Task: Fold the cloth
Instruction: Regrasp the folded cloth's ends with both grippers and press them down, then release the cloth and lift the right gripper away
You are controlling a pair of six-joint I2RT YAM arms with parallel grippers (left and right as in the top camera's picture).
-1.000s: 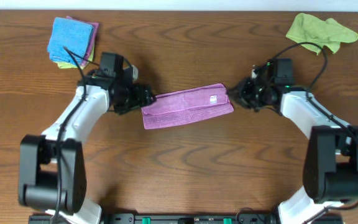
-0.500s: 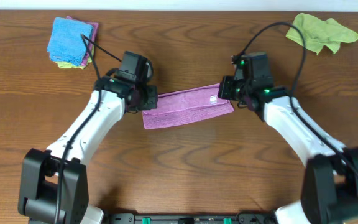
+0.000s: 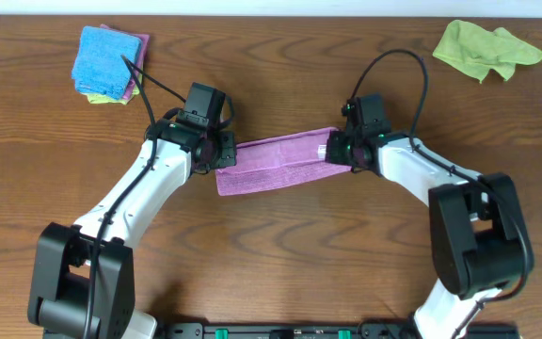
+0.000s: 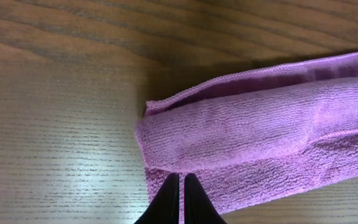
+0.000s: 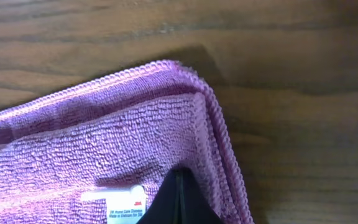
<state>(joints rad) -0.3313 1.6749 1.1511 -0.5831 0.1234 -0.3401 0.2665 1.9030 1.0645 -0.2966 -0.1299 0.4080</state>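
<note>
The purple-pink cloth (image 3: 280,162) lies as a folded strip in the middle of the table, slightly slanted, with its white tag (image 3: 321,149) near the right end. My left gripper (image 3: 224,153) is at the strip's left end. In the left wrist view its tips (image 4: 180,177) are shut above the near edge of the cloth (image 4: 260,130). My right gripper (image 3: 339,151) is at the right end. The right wrist view shows it (image 5: 179,173) shut and touching the cloth (image 5: 104,143) just right of the tag (image 5: 120,202), close to the corner.
A bright blue cloth (image 3: 106,58) tops a small stack at the back left. A crumpled lime-green cloth (image 3: 486,49) lies at the back right. Bare wooden table (image 3: 271,254) surrounds the strip.
The right arm moved down onto the right end of the strip. The left gripper closed above the left end. The right gripper slid left onto the tag corner.
</note>
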